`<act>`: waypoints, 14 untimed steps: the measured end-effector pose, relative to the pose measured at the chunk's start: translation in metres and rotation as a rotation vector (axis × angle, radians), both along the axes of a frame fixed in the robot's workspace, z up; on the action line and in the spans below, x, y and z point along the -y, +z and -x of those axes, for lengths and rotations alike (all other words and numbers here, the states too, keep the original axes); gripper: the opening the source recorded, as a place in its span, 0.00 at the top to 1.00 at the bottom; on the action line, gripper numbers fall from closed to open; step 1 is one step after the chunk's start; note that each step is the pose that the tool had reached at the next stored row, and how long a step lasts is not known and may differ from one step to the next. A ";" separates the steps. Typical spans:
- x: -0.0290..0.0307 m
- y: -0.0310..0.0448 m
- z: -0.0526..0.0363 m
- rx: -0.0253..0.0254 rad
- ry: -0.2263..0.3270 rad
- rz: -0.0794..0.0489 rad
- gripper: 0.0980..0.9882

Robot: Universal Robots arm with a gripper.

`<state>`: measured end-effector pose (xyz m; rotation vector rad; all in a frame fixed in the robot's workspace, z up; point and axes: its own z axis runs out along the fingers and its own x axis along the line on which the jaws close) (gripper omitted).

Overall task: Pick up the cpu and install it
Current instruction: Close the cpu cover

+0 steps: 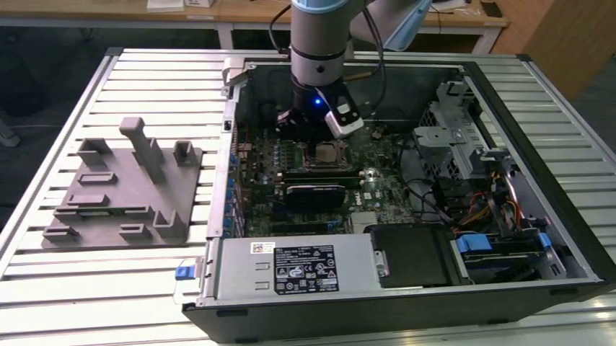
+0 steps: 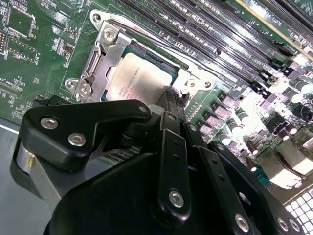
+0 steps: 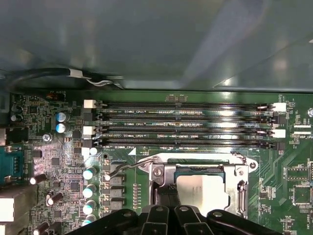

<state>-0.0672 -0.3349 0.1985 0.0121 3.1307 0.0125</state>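
The cpu (image 2: 134, 78), a silvery square chip, lies flat in the motherboard's socket; I also see the cpu (image 3: 203, 193) in the first wrist view and the cpu (image 1: 330, 152) in the exterior view. The socket's metal frame (image 2: 95, 58) surrounds it, and its lever wire (image 3: 122, 167) stands off to one side. My gripper (image 2: 171, 95) hangs just over the socket with its black fingers (image 3: 164, 198) pressed together, tips at one edge of the chip and nothing between them. In the exterior view the gripper (image 1: 310, 137) is low inside the open computer case.
Several memory slots (image 3: 186, 125) run beside the socket. A long black card, a power supply (image 1: 288, 270) and a drive cage (image 1: 462, 144) crowd the case. A grey plastic fixture (image 1: 120, 187) with upright posts stands on the slatted table at the exterior view's left.
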 end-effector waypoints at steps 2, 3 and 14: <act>0.0000 -0.0001 0.0008 0.0001 0.000 0.000 0.99; 0.0000 -0.0001 0.0014 0.0001 0.000 0.000 0.99; 0.0000 -0.0015 0.0027 0.0000 0.000 0.000 0.99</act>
